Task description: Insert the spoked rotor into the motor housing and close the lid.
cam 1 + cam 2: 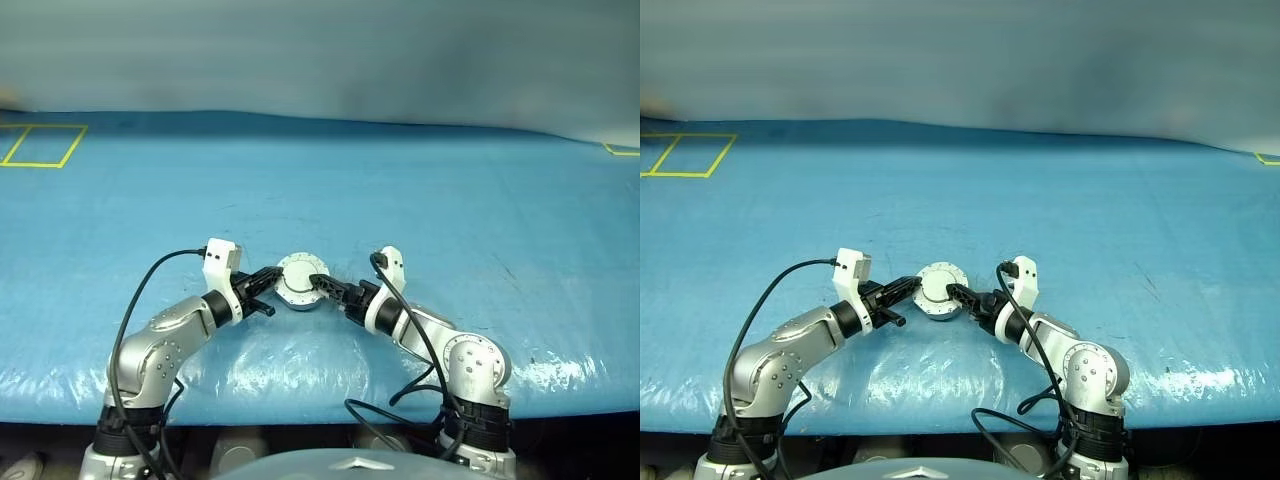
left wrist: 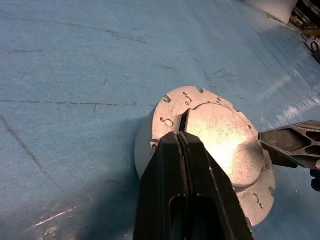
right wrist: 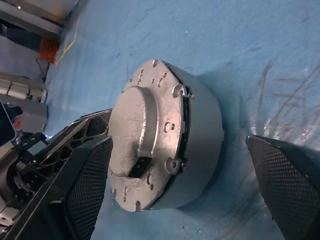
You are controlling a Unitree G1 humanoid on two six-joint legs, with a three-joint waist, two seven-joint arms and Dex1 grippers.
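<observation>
Blue plastic-covered desk [image 1: 420, 200], yellow tape marks at the far corners. Motor housing [image 3: 200, 145] sits on it between the two arms, lid [image 2: 220, 140] already on top; rotor presumably inside, hidden. Left gripper [image 1: 268, 290] jaws pressed together, tip resting on the lid's edge. Right gripper [image 1: 322, 287] jaws spread wide around the housing. Step: seating the lid. Next: likely squeeze or press down evenly to close the visible seam.

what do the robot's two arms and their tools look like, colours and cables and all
Both arms have rounded silver-grey metal segments joined by black bands, with a white block mounted at each wrist. A black cable loops from each white block back along the arm. The left tool and right tool each have two black fingers; the right's finger pads show a fine mesh texture and lattice-like cut-outs behind.
</observation>
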